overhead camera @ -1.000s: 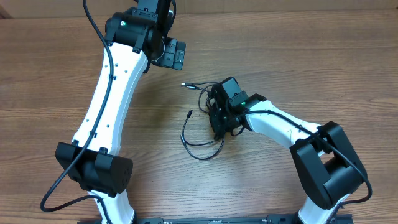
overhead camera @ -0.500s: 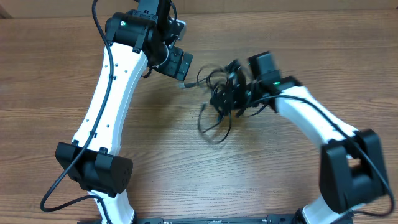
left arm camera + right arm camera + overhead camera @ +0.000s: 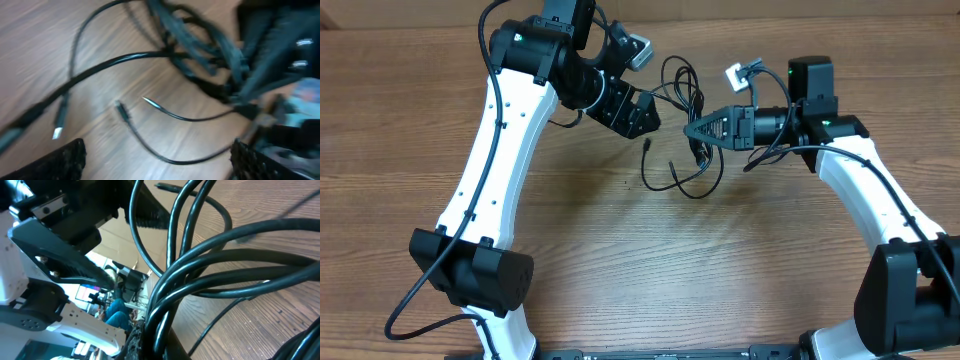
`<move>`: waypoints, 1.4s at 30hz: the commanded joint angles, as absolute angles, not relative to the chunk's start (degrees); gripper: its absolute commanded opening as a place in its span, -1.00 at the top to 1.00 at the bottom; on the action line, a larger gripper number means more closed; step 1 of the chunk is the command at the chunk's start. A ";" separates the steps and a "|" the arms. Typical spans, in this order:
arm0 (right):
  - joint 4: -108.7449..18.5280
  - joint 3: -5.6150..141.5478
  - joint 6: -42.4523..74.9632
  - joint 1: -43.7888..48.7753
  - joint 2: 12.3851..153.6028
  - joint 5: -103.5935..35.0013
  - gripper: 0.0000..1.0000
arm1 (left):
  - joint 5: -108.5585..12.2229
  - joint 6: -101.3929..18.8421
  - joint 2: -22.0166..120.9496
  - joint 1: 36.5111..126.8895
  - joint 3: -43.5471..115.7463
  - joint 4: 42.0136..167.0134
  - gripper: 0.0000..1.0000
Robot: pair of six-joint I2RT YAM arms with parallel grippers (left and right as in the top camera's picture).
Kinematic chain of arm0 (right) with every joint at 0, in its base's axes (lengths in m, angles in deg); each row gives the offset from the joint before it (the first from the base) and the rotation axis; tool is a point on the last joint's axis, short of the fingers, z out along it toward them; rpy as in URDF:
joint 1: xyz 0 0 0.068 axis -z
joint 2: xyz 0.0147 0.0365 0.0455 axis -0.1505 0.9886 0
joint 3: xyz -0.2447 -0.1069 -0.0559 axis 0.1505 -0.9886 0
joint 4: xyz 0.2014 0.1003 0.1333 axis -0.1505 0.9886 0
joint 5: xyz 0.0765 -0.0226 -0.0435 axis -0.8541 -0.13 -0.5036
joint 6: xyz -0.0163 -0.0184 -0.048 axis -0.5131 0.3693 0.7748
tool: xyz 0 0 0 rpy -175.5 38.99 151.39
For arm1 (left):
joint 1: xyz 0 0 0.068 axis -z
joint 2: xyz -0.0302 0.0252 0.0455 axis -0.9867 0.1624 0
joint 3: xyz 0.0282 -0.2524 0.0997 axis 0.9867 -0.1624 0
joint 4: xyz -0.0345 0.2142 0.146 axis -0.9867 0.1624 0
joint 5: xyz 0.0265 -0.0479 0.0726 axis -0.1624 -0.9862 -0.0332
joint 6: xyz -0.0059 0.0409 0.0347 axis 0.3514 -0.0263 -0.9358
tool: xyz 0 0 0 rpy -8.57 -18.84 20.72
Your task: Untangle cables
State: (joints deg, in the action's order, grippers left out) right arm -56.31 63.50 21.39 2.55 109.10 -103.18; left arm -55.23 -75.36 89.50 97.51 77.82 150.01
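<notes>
Both arms are moving vs 1 s ago: left gripper (image 3: 642, 117) is swinging right along the far edge toward the tangle. Right gripper (image 3: 692, 129) is hauling the cables (image 3: 694, 152) up off the bench (image 3: 720, 280) centre and back toward the far edge.

Left gripper is now sitting just left of the tangle, fingers (image 3: 67, 162) spread wide with nothing between them, so released. Its wrist view is blurring, but it's showing the cords lying ahead of the fingers. One long strand is running in from the left, with a silver-tipped plug (image 3: 57, 131) at lower left and a small dark plug (image 3: 121, 109) beside it.

Cables are hanging mid-bench, toward the far edge, between the two grippers. Some loops are sticking up past the right gripper's tip. Others are drooping below it toward the bench centre, with one free plug end (image 3: 648, 146) pointing at the left gripper. Can't tell whether the low loops are touching the wood.

Right gripper is pointing left and clenching the bundle at its fingertips. Its wrist view is showing several strands bunching right at the fingers and fanning outward. The arm is reaching in from the right edge.
</notes>
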 commanded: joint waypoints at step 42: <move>-64.83 65.05 24.69 -1.43 107.57 -103.22 0.92 | -42.16 -15.30 90.04 102.37 78.15 137.73 -0.92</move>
